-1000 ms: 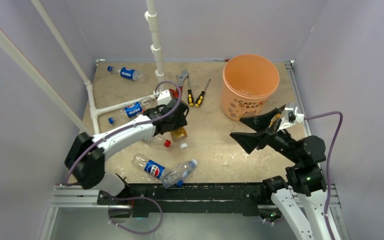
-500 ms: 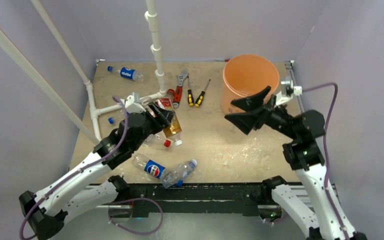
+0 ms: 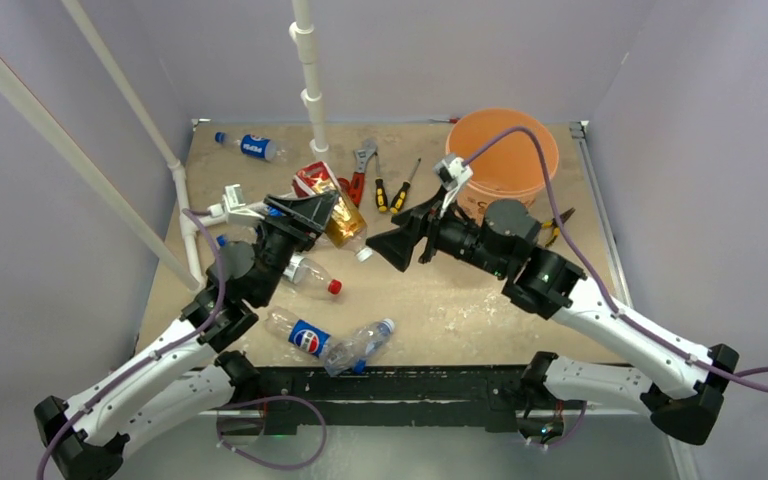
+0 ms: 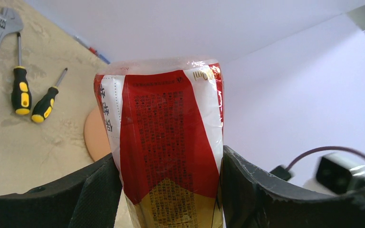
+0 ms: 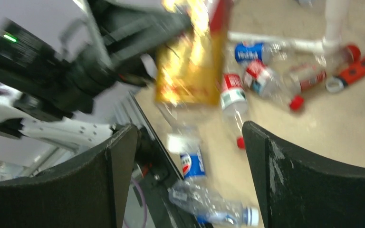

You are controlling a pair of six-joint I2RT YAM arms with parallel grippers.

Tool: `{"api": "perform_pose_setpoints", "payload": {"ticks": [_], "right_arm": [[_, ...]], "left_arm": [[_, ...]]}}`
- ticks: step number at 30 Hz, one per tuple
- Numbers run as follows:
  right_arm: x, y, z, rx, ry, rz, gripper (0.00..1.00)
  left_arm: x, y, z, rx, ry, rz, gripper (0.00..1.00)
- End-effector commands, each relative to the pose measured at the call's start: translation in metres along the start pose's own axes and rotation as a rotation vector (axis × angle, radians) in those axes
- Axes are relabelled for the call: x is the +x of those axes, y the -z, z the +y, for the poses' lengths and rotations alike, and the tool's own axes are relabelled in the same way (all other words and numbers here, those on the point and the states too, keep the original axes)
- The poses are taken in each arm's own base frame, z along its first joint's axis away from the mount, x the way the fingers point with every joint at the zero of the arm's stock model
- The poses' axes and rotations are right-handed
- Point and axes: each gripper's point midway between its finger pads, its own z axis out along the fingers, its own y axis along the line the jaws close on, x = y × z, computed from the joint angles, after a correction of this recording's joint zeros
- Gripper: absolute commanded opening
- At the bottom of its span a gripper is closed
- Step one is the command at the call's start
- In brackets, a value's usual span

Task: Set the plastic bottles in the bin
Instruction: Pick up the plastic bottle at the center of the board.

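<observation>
Starting with the top view: barely underway, with nothing showing inside the bin point(image 3: 505, 165) at upper right and at least four plastic bottles point(image 3: 305, 337) loose at left and lower centre. Got the amber bottle point(image 3: 342, 224) pinched in the left gripper point(image 3: 312, 208), up off the table left of centre; right gripper point(image 3: 397, 247) spread wide, empty, just right of it. Versus a second ago: hoisted the bottle higher, swung the right gripper in from beside the bin. Left wrist: fingers point(image 4: 100, 190) tight on the red label, mid-frame. Right wrist: blurry, jaws apart, same bottle upper centre.

Amber bottle point(image 3: 332, 207) now aloft in left gripper point(image 3: 318, 208), right gripper point(image 3: 385, 250) newly opposite it.
</observation>
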Motion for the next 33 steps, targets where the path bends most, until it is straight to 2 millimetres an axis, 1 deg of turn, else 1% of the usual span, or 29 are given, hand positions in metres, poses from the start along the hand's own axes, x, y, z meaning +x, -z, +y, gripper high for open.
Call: {"api": "perform_pose_setpoints", "payload": {"ticks": [1, 3, 4, 6, 7, 9, 11, 13, 15, 17, 21, 28, 33], "right_arm": [[0.012, 0.007, -0.01, 0.082, -0.007, -0.061, 0.83], [0.02, 0.008, 0.002, 0.041, -0.017, -0.082, 0.83], [0.024, 0.008, 0.003, 0.031, -0.02, -0.096, 0.83], [0.029, 0.009, 0.01, -0.005, -0.037, -0.127, 0.84], [0.027, 0.008, 0.014, -0.028, -0.05, -0.156, 0.84], [0.029, 0.006, 0.017, -0.046, -0.071, -0.172, 0.84], [0.028, 0.005, 0.019, -0.056, -0.087, -0.19, 0.83], [0.022, 0.008, 0.023, -0.078, -0.1, -0.229, 0.83], [0.017, 0.01, 0.024, -0.088, -0.118, -0.265, 0.83], [0.017, 0.009, 0.024, -0.096, -0.13, -0.28, 0.82], [0.026, -0.006, 0.027, -0.11, -0.144, -0.238, 0.79], [0.029, -0.014, 0.03, -0.135, -0.185, -0.243, 0.74], [0.03, -0.02, 0.028, -0.121, -0.205, -0.247, 0.66]], "left_arm": [[-0.037, 0.011, -0.03, 0.087, 0.033, -0.128, 0.54], [-0.043, 0.014, -0.03, 0.099, 0.053, -0.158, 0.54], [-0.044, 0.015, -0.029, 0.104, 0.062, -0.166, 0.54], [-0.042, 0.012, -0.028, 0.101, 0.065, -0.163, 0.54], [-0.04, 0.01, -0.028, 0.102, 0.066, -0.157, 0.54], [-0.035, 0.006, -0.029, 0.102, 0.068, -0.14, 0.54], [-0.034, 0.004, -0.031, 0.109, 0.071, -0.137, 0.54], [-0.036, 0.005, -0.033, 0.111, 0.067, -0.14, 0.53], [-0.037, 0.006, -0.033, 0.109, 0.066, -0.141, 0.53], [-0.037, 0.007, -0.031, 0.105, 0.07, -0.142, 0.53], [-0.037, 0.008, -0.03, 0.102, 0.078, -0.141, 0.53], [-0.037, 0.011, -0.027, 0.098, 0.091, -0.14, 0.53], [-0.037, 0.013, -0.028, 0.102, 0.095, -0.135, 0.53]]}}
